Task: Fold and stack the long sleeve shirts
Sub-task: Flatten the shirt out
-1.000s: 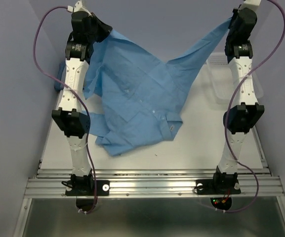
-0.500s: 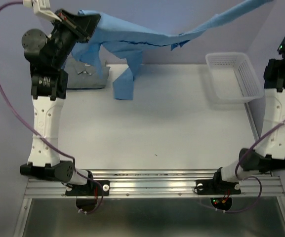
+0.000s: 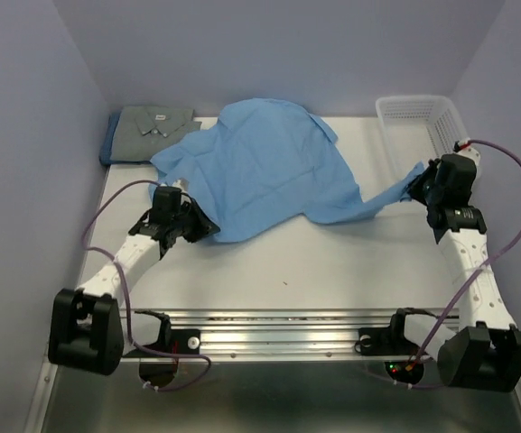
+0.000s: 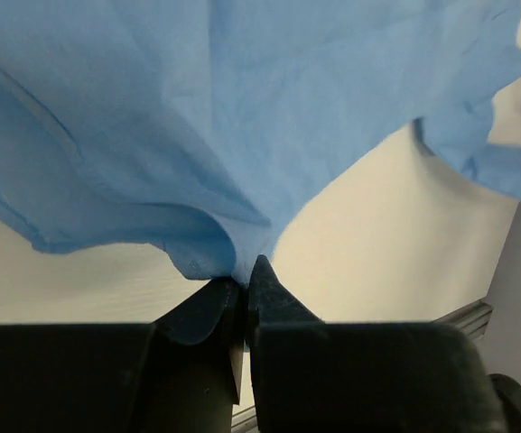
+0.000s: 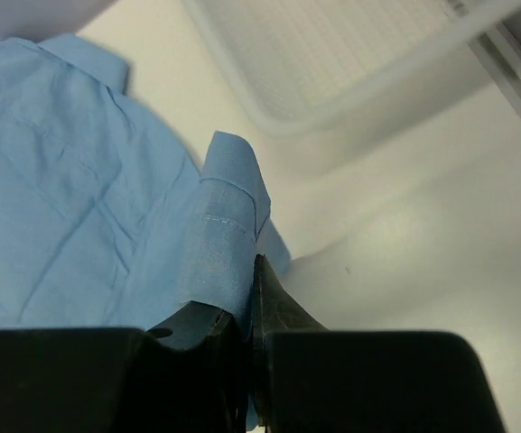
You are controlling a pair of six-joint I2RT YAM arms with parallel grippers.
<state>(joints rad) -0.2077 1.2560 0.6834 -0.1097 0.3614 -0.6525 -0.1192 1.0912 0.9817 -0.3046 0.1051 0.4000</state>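
Top view: shows light blue shirt point(image 3: 269, 171) spread on table point(image 3: 332, 262), far edge touching folded grey shirt point(image 3: 156, 126).

Left wrist view: shows left hand point(image 4: 245, 275) pinched narrow on shirt's edge.

Right wrist view: shows right hand point(image 5: 253, 271) clamped on sleeve point(image 5: 228, 225), near basket point(image 5: 350, 54).

Could rumple the spread cloth if tugged unevenly, or drag the grey stack.

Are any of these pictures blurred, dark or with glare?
Top view: sharp, evenly lit, no glare on the light blue shirt. Left wrist view: the left end effector is black, without detail. Right wrist view: the basket casts a soft shadow.
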